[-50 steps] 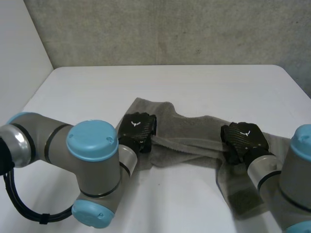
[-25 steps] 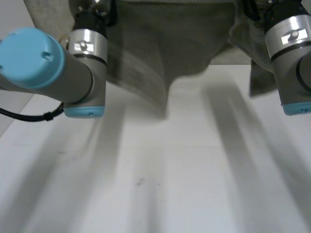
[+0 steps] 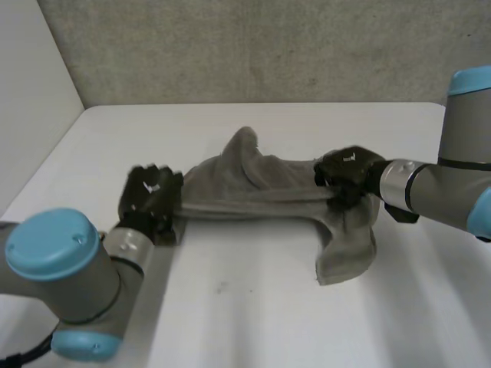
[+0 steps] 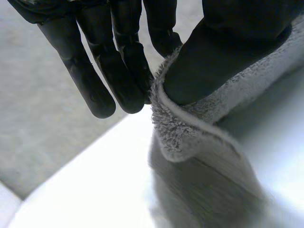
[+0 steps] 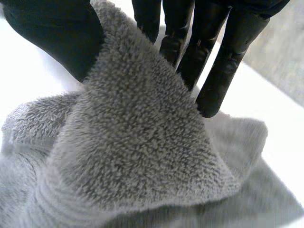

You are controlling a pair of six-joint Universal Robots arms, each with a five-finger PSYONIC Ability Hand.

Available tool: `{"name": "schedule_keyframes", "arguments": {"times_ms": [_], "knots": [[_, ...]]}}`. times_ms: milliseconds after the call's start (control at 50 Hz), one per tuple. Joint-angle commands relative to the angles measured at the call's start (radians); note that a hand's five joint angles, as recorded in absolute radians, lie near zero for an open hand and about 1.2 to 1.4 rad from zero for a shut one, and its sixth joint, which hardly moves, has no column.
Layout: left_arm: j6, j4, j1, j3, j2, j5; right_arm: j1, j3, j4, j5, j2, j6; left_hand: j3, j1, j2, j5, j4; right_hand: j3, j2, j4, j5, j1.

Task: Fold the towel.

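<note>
Strung as a rumpled band across the white surface (image 3: 253, 307) between two black robot hands: a grey towel (image 3: 261, 188), humped near its middle, one loose end drooping to the surface just below the right hand (image 3: 347, 172). At the towel's other end, pinched by the left hand (image 3: 152, 195), thumb pressed on the fluffy edge against nearly straight fingers (image 4: 118, 71) behind it. At the right, clamped the same way, a thick fold caught between thumb and fingers, the grey arm reaching in from the side.
</note>
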Motion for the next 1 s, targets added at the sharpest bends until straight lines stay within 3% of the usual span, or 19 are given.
{"name": "schedule_keyframes", "arguments": {"times_ms": [20, 40, 60, 80, 100, 220, 320, 580, 680, 840, 1000], "knots": [[0.029, -0.002, -0.07, 0.019, -0.035, 0.026, 0.019, 0.021, 0.022, 0.124, 0.035, -0.049, 0.18, 0.197, 0.179, 0.181, 0.179, 0.063, 0.078, 0.056, 0.1, 0.295], [0.029, -0.002, -0.07, 0.019, -0.035, 0.026, 0.024, 0.029, 0.019, 0.135, 0.03, -0.037, 0.18, 0.197, 0.179, 0.181, 0.179, -0.296, -0.281, -0.303, -0.259, -0.064], [0.027, -0.005, -0.07, 0.033, -0.035, 0.023, 0.024, 0.029, 0.019, 0.135, 0.03, -0.037, 0.18, 0.197, 0.179, 0.181, 0.179, -0.299, -0.285, -0.307, -0.263, -0.068], [0.027, -0.005, -0.07, 0.033, -0.035, 0.023, 0.026, 0.04, 0.015, 0.147, 0.02, -0.018, 0.18, 0.197, 0.179, 0.181, 0.179, -0.73, -0.715, -0.737, -0.693, -0.498], [0.027, -0.006, -0.07, 0.046, -0.029, 0.021, 0.027, 0.056, 0.01, 0.153, 0.004, 0.011, 0.18, 0.197, 0.179, 0.181, 0.179, -0.891, -0.877, -0.898, -0.854, -0.659], [0.024, -0.009, -0.056, 0.102, -0.014, 0.021, 0.015, 0.162, -0.043, 0.157, -0.111, 0.157, 0.18, 0.197, 0.179, 0.181, 0.179, -0.942, -0.928, -0.95, -0.906, -0.711], [0.024, -0.009, -0.027, 0.117, -0.006, 0.021, -0.005, 0.38, -0.181, 0.158, -0.282, 0.299, 0.18, 0.197, 0.179, 0.181, 0.179, -0.896, -0.881, -0.903, -0.859, -0.664], [0.014, -0.006, -0.015, 0.149, -0.028, 0.021, 0.003, 0.765, -0.321, 0.157, -0.646, 0.403, 0.18, 0.197, 0.179, 0.181, 0.179, -0.705, -0.691, -0.712, -0.668, -0.473], [0.015, -0.006, -0.015, 0.149, -0.035, 0.021, 0.006, 0.856, -0.385, 0.157, -0.661, 0.405, 0.18, 0.197, 0.179, 0.181, 0.179, -0.529, -0.515, -0.536, -0.492, -0.297], [0.014, -0.006, -0.015, 0.148, -0.037, 0.02, 0.068, 0.897, -0.435, 0.166, -0.559, 0.41, 0.18, 0.197, 0.179, 0.181, 0.179, -0.59, -0.576, -0.597, -0.553, -0.358], [0.012, -0.006, -0.015, 0.143, -0.037, 0.02, 0.122, 0.9, -0.556, 0.299, -0.455, 0.414, 0.18, 0.197, 0.179, 0.181, 0.179, -0.675, -0.661, -0.682, -0.639, -0.443]]}}
